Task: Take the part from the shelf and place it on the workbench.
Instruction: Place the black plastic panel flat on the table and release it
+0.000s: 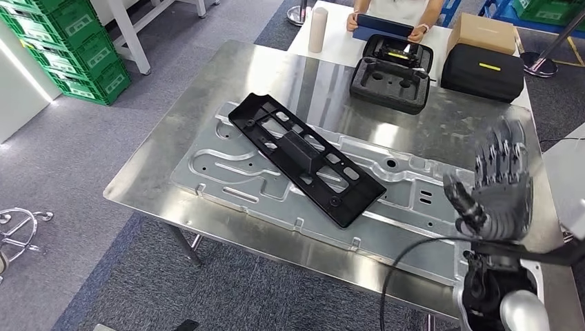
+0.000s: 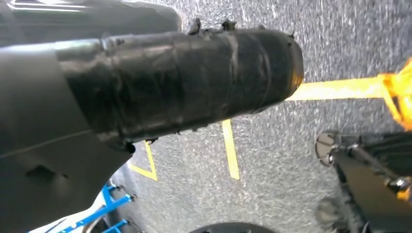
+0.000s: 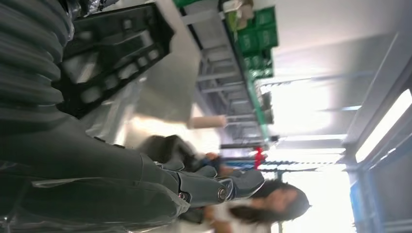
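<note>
A long black plastic part (image 1: pixel 303 157) with several cut-outs lies flat and slantwise on a stamped silver plate (image 1: pixel 227 176) on the steel workbench (image 1: pixel 207 89). My right hand (image 1: pixel 500 183) is raised over the bench's right end, to the right of the part and apart from it, fingers spread and holding nothing. The right wrist view shows the same hand (image 3: pixel 121 179) with its grey fingers stretched out, and the part (image 3: pixel 111 53) beyond it. My left hand (image 2: pixel 145 82) hangs over the grey floor, seen close up as a dark cover and a thick black-wrapped digit; its fingers are hidden.
At the bench's far end stand an open black foam case (image 1: pixel 391 74), a black bag (image 1: pixel 483 71), a cardboard box (image 1: pixel 481 31) and a pale roll (image 1: pixel 317 29). A person (image 1: pixel 397 17) holds a tablet there. Green crates (image 1: pixel 69 45) are stacked at the far left.
</note>
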Robot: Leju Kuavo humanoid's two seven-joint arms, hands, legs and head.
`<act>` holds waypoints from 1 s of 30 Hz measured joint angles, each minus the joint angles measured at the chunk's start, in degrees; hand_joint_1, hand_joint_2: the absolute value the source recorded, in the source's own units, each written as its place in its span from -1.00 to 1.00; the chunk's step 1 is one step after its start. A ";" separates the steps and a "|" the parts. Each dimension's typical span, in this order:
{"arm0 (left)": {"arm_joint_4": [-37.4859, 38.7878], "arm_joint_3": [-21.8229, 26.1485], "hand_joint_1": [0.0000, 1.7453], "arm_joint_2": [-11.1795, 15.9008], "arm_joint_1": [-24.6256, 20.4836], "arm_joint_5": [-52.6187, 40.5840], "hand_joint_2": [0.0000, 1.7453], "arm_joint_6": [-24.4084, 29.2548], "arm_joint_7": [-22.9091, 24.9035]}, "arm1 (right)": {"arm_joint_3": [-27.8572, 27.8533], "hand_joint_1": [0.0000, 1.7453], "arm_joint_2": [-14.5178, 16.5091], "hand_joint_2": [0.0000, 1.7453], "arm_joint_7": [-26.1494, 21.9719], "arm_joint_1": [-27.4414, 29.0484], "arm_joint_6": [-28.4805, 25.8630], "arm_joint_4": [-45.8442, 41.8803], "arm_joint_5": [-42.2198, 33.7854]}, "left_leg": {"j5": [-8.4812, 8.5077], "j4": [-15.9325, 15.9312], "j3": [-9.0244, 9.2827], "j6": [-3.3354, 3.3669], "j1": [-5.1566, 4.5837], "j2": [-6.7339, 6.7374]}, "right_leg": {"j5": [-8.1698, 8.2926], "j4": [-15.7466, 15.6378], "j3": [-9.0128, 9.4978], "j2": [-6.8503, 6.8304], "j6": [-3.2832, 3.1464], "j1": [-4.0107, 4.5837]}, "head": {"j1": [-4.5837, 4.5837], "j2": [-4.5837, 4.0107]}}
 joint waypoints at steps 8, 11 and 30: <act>0.01 2.16 -1.00 -0.22 -0.27 1.40 -1.00 0.61 0.67 | -3.06 -1.00 -1.99 1.00 -0.84 10.97 -0.13 -5.00 1.56 | -0.01 -0.28 0.19 -1.18 -0.23 0.09 | 6.76 -16.58 8.23 -0.16 -1.87 0.47 | -0.05 0.00; 0.01 2.64 -1.00 -0.21 -0.29 1.56 -1.00 0.86 0.75 | -3.23 -1.00 -2.35 1.00 -0.44 12.33 -0.59 -6.16 1.83 | -0.81 0.51 0.13 -2.15 -0.26 0.27 | 7.60 -17.83 9.23 -0.21 -2.78 0.18 | -0.17 0.00; 0.01 3.90 -1.00 0.37 -0.50 1.68 -1.00 1.02 0.92 | -2.74 -1.00 -3.00 1.00 -0.14 14.88 -1.23 -8.12 2.07 | -0.58 -0.19 0.93 -0.07 0.04 0.40 | 0.06 -2.83 2.44 -0.04 0.16 0.11 | 0.21 0.00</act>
